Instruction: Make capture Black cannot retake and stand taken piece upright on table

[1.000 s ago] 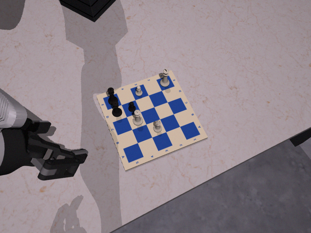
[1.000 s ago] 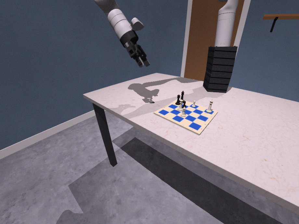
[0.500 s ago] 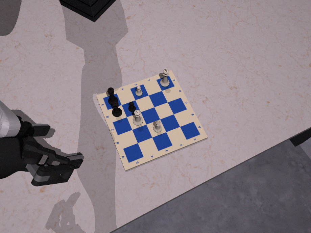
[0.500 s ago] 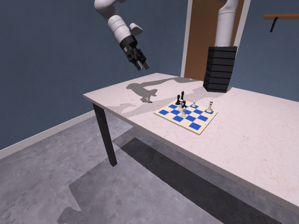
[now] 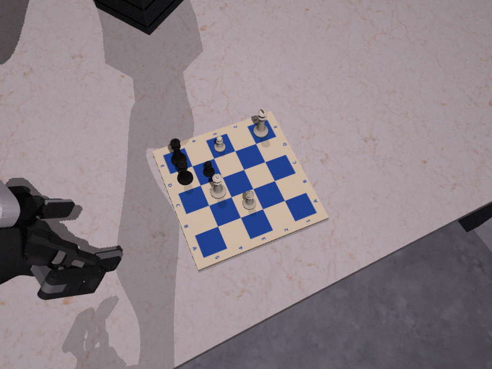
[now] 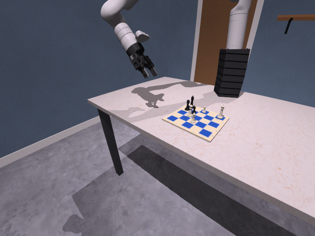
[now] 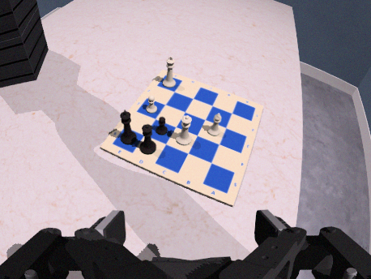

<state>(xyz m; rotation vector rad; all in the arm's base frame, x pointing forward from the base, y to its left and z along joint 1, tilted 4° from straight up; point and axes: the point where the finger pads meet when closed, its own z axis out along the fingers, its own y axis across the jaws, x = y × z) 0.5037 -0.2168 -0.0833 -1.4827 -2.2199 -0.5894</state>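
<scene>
The board (image 5: 262, 234) (image 7: 251, 162) holds seven upright pieces. The white king (image 5: 260, 129) (image 7: 169, 79) is on E1, a white pawn (image 5: 219, 146) (image 7: 151, 106) on E3, the white queen (image 5: 217, 191) (image 7: 185, 135) on C4, and a white bishop (image 5: 248, 202) (image 7: 215, 127) on B3. The black king (image 5: 177, 159) (image 7: 128, 134) is on E5 and the black queen (image 5: 184, 177) (image 7: 147, 144) on D5. A short black piece (image 5: 208, 170) (image 7: 161, 127), a pawn, is on D4. My gripper (image 5: 95, 231) (image 6: 150, 76) (image 7: 190, 226) is open and empty, above the table beyond the rank 5 side.
The dark ribbed robot pedestal (image 5: 143, 13) (image 6: 231, 73) (image 7: 20, 45) stands on the table beyond the E side of the board. The table (image 5: 377, 99) (image 6: 254, 157) ends at an edge past the A side. The arm's shadow crosses the table beside rank 5.
</scene>
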